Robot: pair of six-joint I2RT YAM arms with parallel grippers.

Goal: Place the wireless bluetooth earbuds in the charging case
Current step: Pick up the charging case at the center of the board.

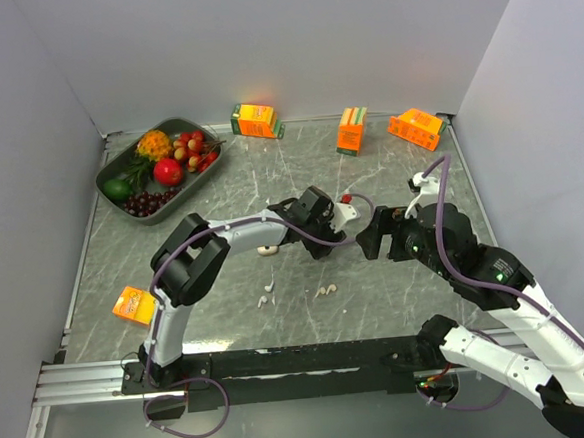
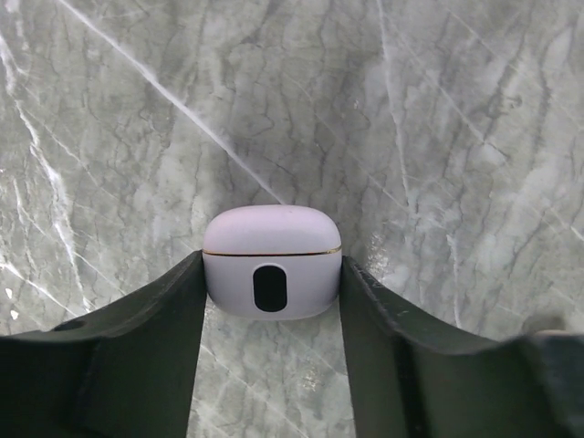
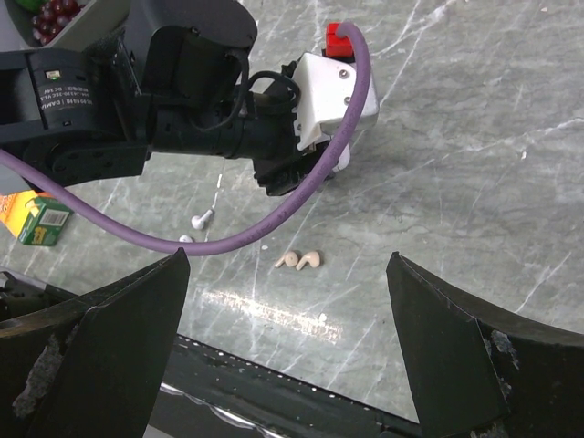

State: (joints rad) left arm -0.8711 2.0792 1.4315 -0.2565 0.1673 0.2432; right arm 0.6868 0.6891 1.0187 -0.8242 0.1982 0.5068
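The grey marble table (image 1: pixel 410 181) carries everything. Of the two arms, the left gripper (image 2: pixel 272 274) is pinched in on one of the two charging cases (image 2: pixel 272 239), with a black finger pressed against each side of it. That case is pale lilac and its lid is down. The right gripper (image 3: pixel 287 265) stands spread wide with nothing between its fingers, hanging above the marble just beside the left wrist. One dark tray (image 1: pixel 106 170) of fruit sits in the far left corner. There are four orange juice cartons: three along the far edge (image 1: pixel 255 119) (image 1: pixel 351 130) (image 1: pixel 416 128) and one near the left arm's base (image 1: pixel 133 305). The wireless bluetooth earbuds lie loose on the marble, nearer the bases than the cases. Two are stubby beige ones (image 3: pixel 301 260) lying side by side, and one is a white stemmed one (image 3: pixel 203 219). Just beside that one is another small white piece (image 3: pixel 185 239), half hidden by the purple cable (image 3: pixel 274 219) and too small to make out.
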